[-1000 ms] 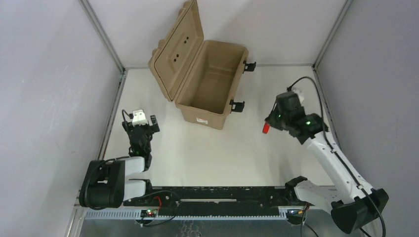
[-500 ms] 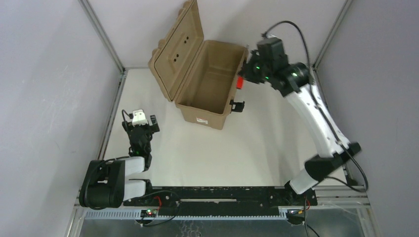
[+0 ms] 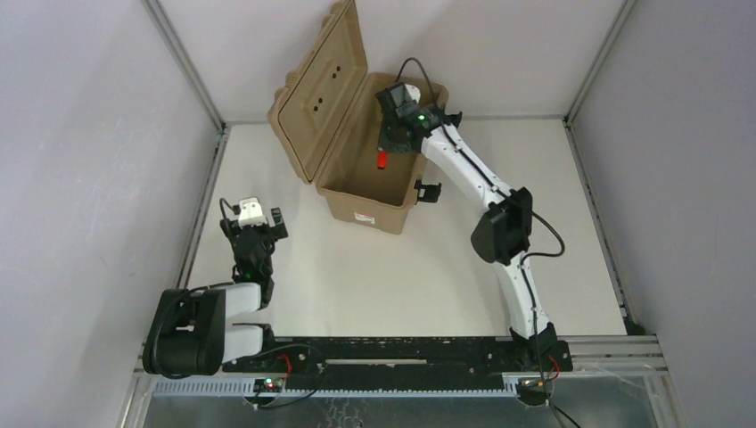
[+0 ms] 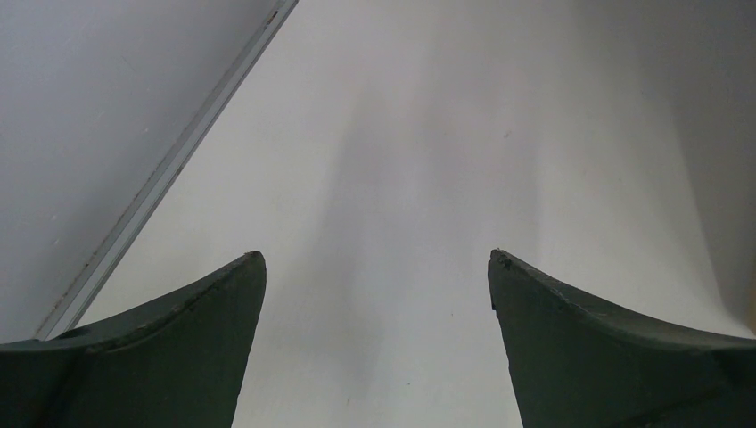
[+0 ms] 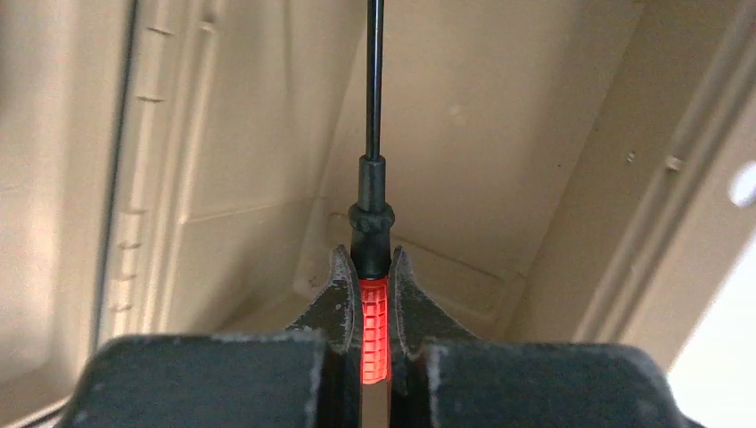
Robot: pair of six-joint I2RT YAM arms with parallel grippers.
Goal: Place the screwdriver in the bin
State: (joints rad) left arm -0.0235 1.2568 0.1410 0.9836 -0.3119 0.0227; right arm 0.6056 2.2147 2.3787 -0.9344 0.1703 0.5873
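The right gripper [image 5: 370,260] was clenched tight on the red handle of the screwdriver [image 5: 375,316], its dark shaft pointing into the open bin [image 5: 535,134].

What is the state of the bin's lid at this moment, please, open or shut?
Open. The lid stands swung back on its hinge, and the bin shows its interior from above.

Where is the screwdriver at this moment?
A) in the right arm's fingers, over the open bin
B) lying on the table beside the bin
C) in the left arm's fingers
A: the right arm's fingers clamp the screwdriver by its red handle, with the bin interior behind it.
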